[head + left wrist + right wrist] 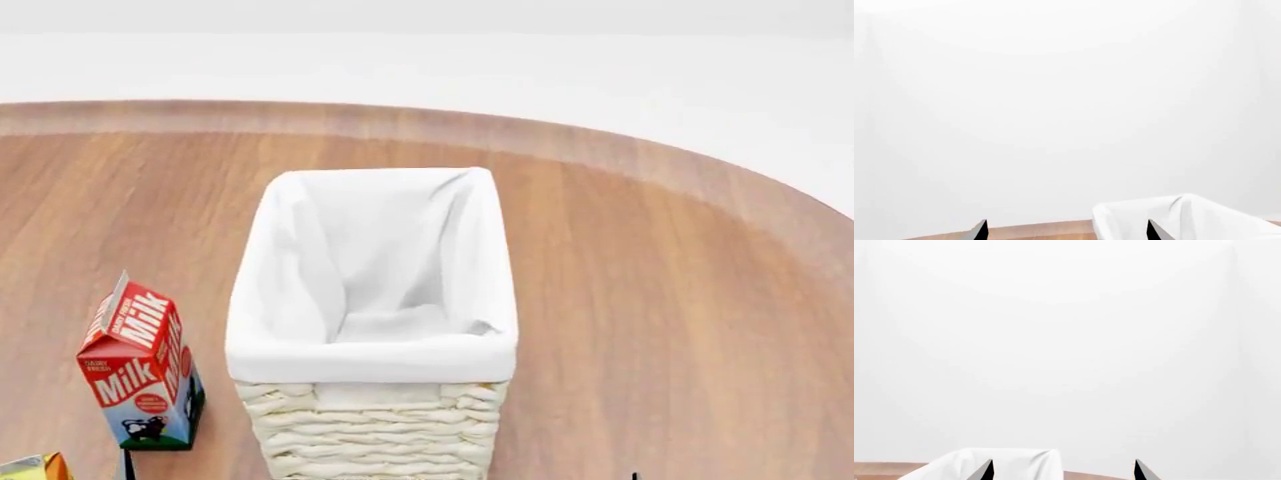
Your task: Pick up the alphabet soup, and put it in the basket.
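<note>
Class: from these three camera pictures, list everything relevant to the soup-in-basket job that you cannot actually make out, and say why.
- Alphabet soup: in no view.
- Basket floor: head view, hidden by its folded white lining and near rim.
- Yellow carton: head view, cut off by the bottom-left corner; unidentifiable.
- Left gripper: left wrist view, only two dark fingertips, spread apart, show above the bottom edge.
- Right gripper: right wrist view, likewise.
- Milk carton small print: too small to read.

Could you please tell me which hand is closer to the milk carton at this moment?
Left. The left hand shows only as a dark tip just below the milk carton in the head view. The right hand has its tip far across, beyond the basket.
</note>
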`<state>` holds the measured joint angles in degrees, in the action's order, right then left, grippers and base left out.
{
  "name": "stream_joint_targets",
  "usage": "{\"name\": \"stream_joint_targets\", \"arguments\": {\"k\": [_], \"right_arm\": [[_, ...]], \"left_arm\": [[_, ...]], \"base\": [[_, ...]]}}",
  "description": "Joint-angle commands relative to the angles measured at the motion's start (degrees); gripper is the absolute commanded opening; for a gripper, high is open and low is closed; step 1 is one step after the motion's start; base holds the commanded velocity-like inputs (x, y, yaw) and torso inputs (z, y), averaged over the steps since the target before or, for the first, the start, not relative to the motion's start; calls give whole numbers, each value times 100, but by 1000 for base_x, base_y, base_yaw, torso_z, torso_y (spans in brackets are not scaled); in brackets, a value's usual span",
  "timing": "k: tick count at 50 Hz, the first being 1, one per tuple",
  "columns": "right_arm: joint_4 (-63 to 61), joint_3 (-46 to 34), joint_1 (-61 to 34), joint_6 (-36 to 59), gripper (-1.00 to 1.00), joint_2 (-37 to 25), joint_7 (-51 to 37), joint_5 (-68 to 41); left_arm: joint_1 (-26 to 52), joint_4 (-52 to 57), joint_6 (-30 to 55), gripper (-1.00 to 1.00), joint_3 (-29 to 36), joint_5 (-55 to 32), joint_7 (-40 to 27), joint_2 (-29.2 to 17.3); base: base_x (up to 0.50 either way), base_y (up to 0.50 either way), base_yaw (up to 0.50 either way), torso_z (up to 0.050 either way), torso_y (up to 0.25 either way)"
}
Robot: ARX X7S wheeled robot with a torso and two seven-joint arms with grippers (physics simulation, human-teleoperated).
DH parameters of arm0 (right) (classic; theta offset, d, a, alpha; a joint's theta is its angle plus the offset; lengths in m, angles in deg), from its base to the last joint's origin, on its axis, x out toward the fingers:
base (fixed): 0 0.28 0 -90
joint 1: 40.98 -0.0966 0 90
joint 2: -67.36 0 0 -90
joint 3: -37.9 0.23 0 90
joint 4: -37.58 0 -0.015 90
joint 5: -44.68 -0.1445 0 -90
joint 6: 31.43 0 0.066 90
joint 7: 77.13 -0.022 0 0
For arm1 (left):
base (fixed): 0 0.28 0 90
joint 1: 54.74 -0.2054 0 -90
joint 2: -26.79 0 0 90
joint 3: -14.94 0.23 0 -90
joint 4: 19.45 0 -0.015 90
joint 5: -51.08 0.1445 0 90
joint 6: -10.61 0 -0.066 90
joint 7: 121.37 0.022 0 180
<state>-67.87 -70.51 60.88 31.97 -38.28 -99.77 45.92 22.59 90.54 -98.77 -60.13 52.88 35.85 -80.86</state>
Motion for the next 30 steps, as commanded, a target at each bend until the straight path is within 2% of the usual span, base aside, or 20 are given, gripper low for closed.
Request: {"name": "stream_joint_targets", "arguments": {"k": [1,9,15,24,30], "right_arm": [[70,-14,-41,-28,100,-6,-45,21],[139,216,-187,100,100,-100,-106,-296],[60,292,-339,339,100,-443,145,-591],[634,137,-721,411,100,-1354,1491,-1828],[1532,46,-923,-252,100,-1583,2497,-2367]], "left_arm": [[4,-20,-15,100,18,-5,-25,-22],[19,-28,-2,100,13,-37,-41,-44],[18,-9,32,100,3,-51,-55,-66],[60,-45,73,100,-11,-113,-64,-90],[65,-49,66,100,-26,-151,-75,-113]], "base": [[0,0,0,0,0],[0,0,0,0,0],[0,0,0,0,0],[0,0,0,0,0],[0,0,0,0,0]]}}
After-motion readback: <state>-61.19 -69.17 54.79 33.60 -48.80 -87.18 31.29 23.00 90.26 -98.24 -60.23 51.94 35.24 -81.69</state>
